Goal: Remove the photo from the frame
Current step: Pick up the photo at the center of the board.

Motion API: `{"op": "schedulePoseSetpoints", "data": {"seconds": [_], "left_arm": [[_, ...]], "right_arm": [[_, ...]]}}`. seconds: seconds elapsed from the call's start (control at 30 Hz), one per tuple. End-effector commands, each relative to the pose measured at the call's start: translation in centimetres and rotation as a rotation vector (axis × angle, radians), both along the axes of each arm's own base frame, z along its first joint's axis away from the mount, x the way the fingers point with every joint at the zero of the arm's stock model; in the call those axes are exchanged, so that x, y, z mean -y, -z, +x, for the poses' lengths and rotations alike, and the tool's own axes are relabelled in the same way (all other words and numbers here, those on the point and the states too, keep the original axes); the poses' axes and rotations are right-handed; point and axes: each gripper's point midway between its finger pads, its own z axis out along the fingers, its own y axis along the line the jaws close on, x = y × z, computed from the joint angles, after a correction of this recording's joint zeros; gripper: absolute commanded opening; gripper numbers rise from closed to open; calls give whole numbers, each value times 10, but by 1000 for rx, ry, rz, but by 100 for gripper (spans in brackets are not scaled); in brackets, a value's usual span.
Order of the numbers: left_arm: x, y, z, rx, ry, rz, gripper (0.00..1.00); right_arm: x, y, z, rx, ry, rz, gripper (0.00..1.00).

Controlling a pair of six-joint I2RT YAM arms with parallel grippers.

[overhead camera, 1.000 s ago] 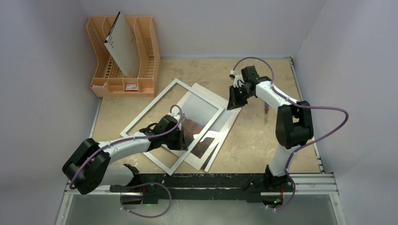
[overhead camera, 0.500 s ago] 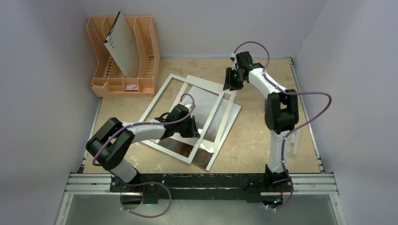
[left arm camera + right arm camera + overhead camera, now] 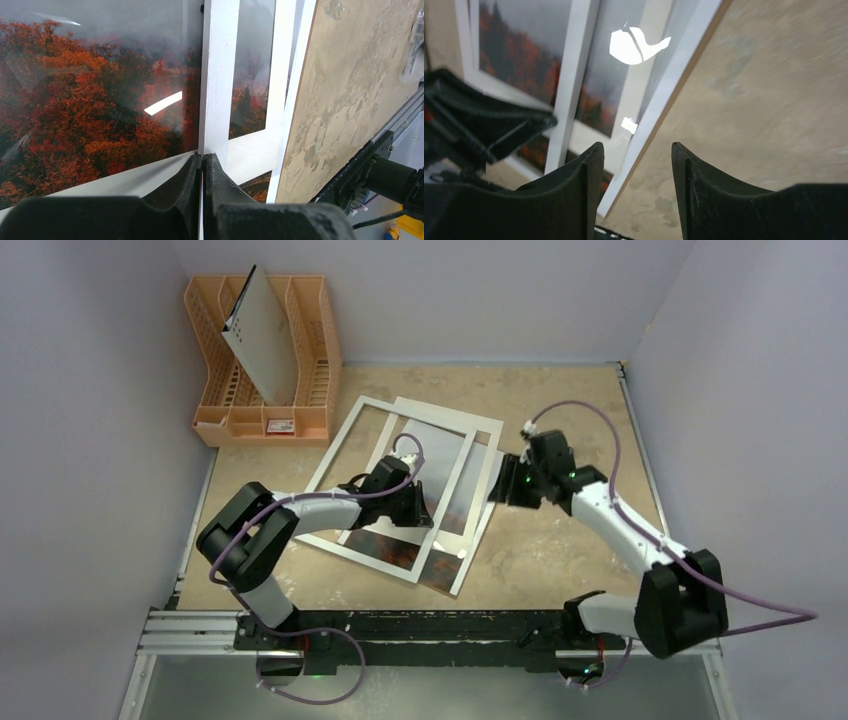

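Right arm swung from the tabletop's far edge to beside the narrow white rectangular picture frame, right gripper now spread and empty; left gripper, fingers clenched at the frame's right rail, dragged it toward the far edge. We fear the red-foliage paper photo, mid-tabletop under the frame, drags along unpinned. Both arms reach low, forearms converging.

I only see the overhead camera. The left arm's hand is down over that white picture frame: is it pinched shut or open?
Observer: Shut. Its wrist camera shows the left hand with fingers pressed together at a white bar of the frame.
Visitor: What's the picture of?
Observer: The photo shows red-orange autumn trees fading into grey mist.
Visitor: And the right hand?
Observer: The right hand is open, nothing between its fingers, by the frame's outer edge.
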Motion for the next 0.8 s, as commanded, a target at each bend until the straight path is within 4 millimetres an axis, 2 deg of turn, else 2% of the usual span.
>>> {"op": "schedulePoseSetpoints", "data": {"seconds": [0.0, 0.1, 0.23, 0.37, 0.5, 0.77], "left_arm": [[-20, 32, 2, 3, -7, 123, 0], [-24, 31, 2, 14, -11, 136, 0], [-26, 33, 0, 11, -9, 138, 0], [-25, 34, 0, 9, -10, 136, 0], [-24, 33, 0, 10, -11, 134, 0], [-24, 32, 1, 14, -13, 132, 0]], "right_arm": [[-66, 8, -74, -111, -59, 256, 54], [-88, 14, -115, -164, -21, 398, 55], [-107, 20, -150, -234, -33, 477, 53], [-126, 30, -177, -285, -74, 511, 53], [-142, 40, -191, -313, -97, 501, 52], [-135, 65, -197, -344, -22, 456, 49]]}}
